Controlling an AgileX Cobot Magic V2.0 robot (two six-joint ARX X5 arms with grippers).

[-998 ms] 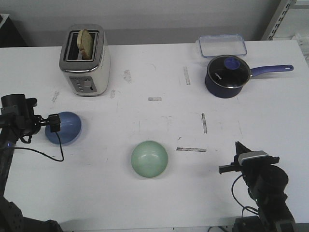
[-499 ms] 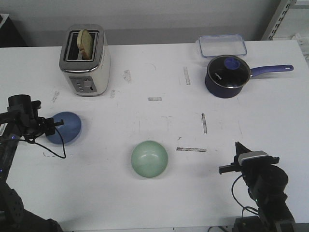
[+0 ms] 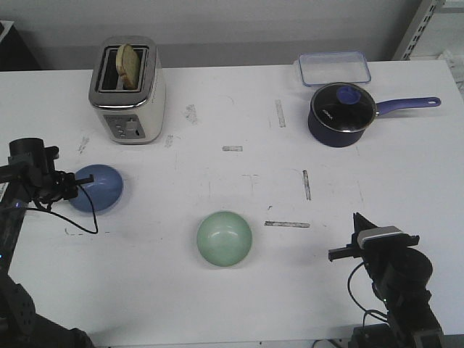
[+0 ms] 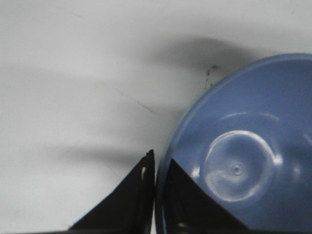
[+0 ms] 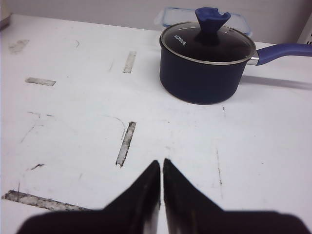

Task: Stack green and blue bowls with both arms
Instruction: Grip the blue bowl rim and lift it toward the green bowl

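Meanwhile, left gripper (image 3: 72, 185) pinched the blue bowl (image 3: 98, 188) rim at frame left; right gripper (image 5: 161, 187), closed and empty, lower right; green bowl (image 3: 225, 238) centre.

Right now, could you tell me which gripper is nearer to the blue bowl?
Left. The left gripper is at the blue bowl's left rim, its jaws pinching that rim. The right gripper sits far across the table, beyond the green bowl.

Both arms are matte black with looping black cables, the right arm (image 3: 395, 279) carrying a silver-grey block, each ending in tapered black fingers (image 5: 141, 192).
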